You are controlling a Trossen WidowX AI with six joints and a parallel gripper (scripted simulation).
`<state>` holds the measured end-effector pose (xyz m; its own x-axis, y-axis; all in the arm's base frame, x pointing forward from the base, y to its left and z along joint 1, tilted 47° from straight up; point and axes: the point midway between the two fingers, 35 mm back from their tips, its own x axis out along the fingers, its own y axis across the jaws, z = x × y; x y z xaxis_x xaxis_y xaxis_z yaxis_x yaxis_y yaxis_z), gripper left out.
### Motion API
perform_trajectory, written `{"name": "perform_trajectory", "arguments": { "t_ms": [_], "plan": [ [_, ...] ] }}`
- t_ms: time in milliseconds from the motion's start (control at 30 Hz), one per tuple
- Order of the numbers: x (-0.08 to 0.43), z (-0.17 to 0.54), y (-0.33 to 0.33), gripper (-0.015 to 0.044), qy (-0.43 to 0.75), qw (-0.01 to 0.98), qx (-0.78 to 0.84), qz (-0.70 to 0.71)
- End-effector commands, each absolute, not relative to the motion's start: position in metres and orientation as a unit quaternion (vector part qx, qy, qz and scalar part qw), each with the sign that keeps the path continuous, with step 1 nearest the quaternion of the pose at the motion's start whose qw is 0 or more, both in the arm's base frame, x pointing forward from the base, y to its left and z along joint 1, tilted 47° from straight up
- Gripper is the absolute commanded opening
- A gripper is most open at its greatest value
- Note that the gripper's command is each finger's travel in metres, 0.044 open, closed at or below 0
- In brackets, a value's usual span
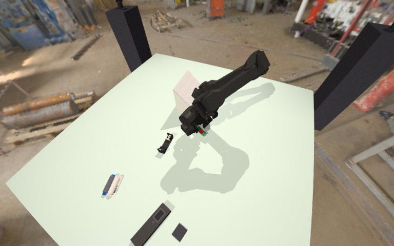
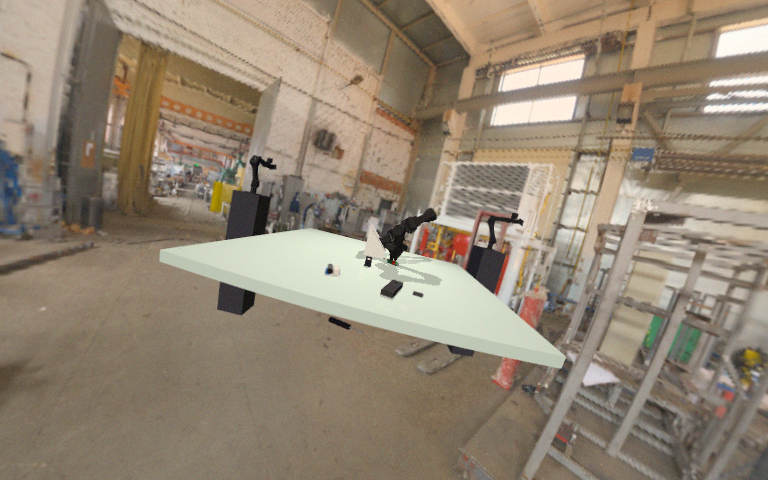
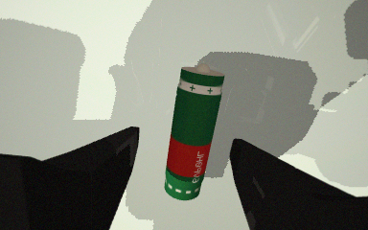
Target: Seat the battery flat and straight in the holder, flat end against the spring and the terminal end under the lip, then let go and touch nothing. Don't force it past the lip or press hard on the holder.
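On the pale desk [image 1: 86, 139], left of me, the black holder [image 1: 165, 142] waits apart from my work. Between my half-spread fingers lies the battery [image 3: 194, 132], untouched on either side, its terminal end pointing away. I judge I should centre over its middle, settle low, then close gently before carrying it leftward.

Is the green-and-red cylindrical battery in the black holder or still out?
Out. The battery lies on the table between the open gripper's fingers, untouched; the holder sits apart, empty.
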<state>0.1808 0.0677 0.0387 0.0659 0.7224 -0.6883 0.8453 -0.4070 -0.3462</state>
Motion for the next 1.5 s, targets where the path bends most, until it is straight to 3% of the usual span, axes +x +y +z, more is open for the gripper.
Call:
{"name": "perform_trajectory", "arguments": {
  "t_ms": [0, 233, 400, 567, 1267, 1467],
  "plan": [
    [0.179, 0.034, 0.074, 0.0231, 0.541, 0.069, 0.725, -0.420],
    [0.179, 0.029, 0.081, 0.0231, 0.542, 0.068, 0.725, -0.419],
    [0.179, 0.029, 0.081, 0.0100, 0.542, 0.068, 0.725, -0.419],
    [0.179, 0.029, 0.081, 0.0070, 0.542, 0.068, 0.725, -0.419],
    [0.177, 0.063, 0.043, 0.0070, 0.543, 0.071, 0.725, -0.418],
    [0.194, 0.062, 0.032, 0.0070, 0.587, 0.156, 0.712, -0.352]
  ]
}}
